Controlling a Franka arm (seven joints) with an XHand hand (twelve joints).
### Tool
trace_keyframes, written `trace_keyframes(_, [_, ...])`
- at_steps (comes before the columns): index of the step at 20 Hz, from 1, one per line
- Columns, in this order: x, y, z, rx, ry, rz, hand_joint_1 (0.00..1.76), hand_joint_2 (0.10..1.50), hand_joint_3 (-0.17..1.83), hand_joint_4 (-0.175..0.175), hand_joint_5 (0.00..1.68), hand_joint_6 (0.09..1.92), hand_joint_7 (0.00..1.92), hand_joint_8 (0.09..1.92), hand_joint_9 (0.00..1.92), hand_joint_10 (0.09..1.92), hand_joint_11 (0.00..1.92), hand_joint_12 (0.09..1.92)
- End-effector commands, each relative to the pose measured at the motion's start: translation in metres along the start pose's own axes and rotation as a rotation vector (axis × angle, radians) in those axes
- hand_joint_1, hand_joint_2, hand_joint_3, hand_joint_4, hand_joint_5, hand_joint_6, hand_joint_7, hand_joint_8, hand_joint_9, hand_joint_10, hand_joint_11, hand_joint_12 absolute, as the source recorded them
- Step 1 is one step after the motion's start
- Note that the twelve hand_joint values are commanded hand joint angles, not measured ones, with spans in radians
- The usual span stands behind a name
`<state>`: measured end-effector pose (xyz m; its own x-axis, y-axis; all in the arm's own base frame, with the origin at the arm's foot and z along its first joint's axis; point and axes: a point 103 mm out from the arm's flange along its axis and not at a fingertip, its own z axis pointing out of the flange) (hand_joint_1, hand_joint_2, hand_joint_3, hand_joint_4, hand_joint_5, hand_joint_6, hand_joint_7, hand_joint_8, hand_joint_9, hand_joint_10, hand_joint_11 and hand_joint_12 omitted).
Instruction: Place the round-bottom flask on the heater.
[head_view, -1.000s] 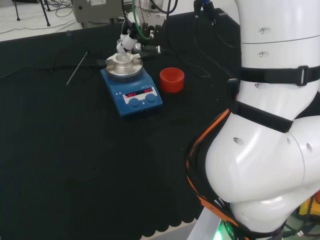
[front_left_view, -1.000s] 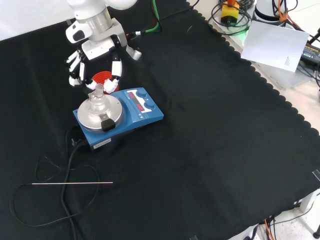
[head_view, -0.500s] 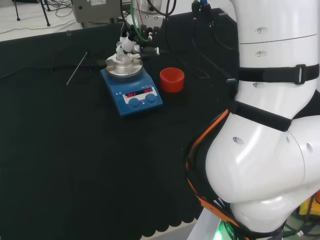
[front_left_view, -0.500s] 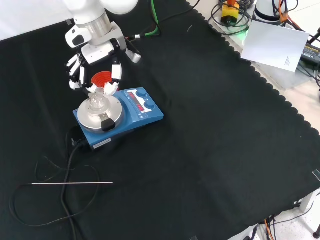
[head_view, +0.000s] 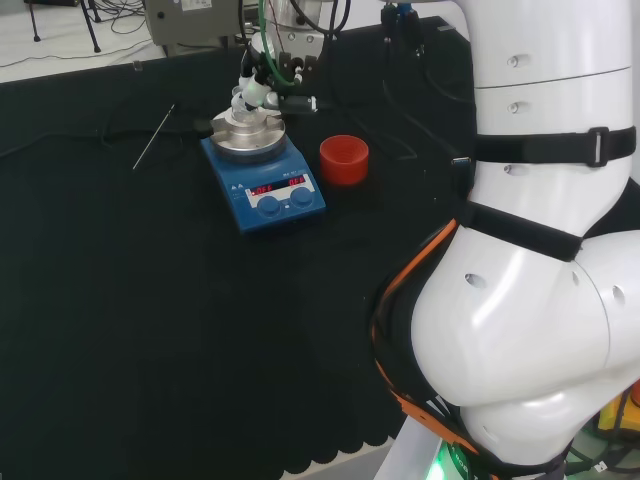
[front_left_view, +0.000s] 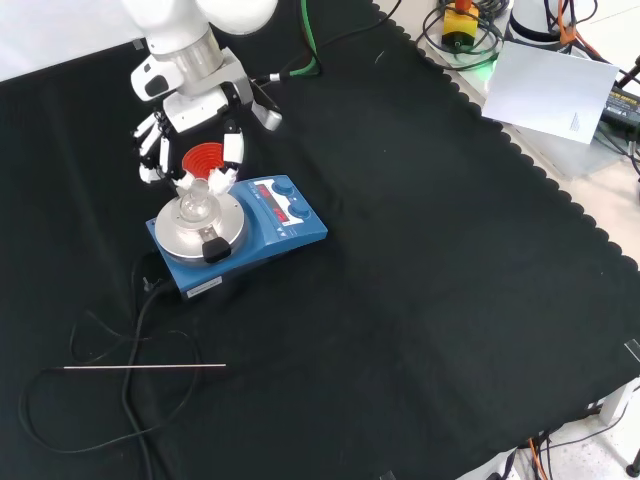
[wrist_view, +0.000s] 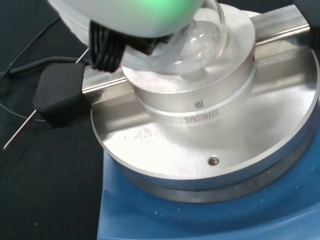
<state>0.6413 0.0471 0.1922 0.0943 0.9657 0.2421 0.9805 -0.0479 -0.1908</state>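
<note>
the blue heater (front_left_view: 235, 228) sits on the black cloth (front_left_view: 420, 300), its round metal plate (wrist_view: 210, 150) carrying a metal block (wrist_view: 200, 85). the hand (front_left_view: 190, 125) hovers just above it with fingers (front_left_view: 232, 145) closed around the flask's neck, holding it. the round-bottom flask (front_left_view: 196, 203) stands upright in the block, its clear bulb (wrist_view: 202, 40) seated there. a red ribbed ring (front_left_view: 205, 160) lies just behind the heater in the front view.

Clear glossy glass flask (wrist_view: 202, 37) on the blue plastic heater's (front_left_view: 290, 235) brushed metal plate (wrist_view: 210, 150); matt black cloth covers the bench (front_left_view: 420, 300).
</note>
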Motion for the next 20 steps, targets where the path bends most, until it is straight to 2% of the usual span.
trace_keyframes(1, [-0.0016,-0.0003,0.002,0.001,0.015,0.003,1.11,0.61,0.85,0.165,1.15,0.97,0.43,0.65,0.64,0.62,0.27,1.33])
trace_keyframes(8, [-0.0021,-0.0033,-0.0016,-0.008,0.03,-0.005,1.05,0.86,0.42,0.175,1.06,0.95,0.37,0.69,0.6,0.66,0.25,1.34])
trace_keyframes(11, [-0.0014,-0.0043,-0.0029,-0.012,0.034,-0.01,1.04,0.93,0.3,0.175,1.03,0.95,0.36,0.7,0.58,0.67,0.24,1.34])
trace_keyframes(13, [-0.0008,-0.0048,-0.0036,-0.013,0.031,-0.012,1.02,0.79,0.47,0.039,0.94,0.9,0.36,0.68,0.59,0.66,0.24,1.33])
trace_keyframes(14, [-0.0005,-0.0052,-0.0044,-0.014,0.031,-0.011,1.01,0.72,0.58,-0.003,0.91,0.89,0.36,0.68,0.59,0.66,0.24,1.33])
trace_keyframes(16, [-0.0002,-0.0063,-0.0062,-0.013,0.03,-0.011,1.0,0.66,0.69,-0.037,0.88,0.88,0.36,0.68,0.58,0.66,0.24,1.33])
trace_keyframes(20, [-0.0015,-0.0067,-0.007,-0.014,0.03,-0.009,1.0,0.63,0.73,-0.05,0.85,0.87,0.35,0.68,0.58,0.66,0.24,1.33])
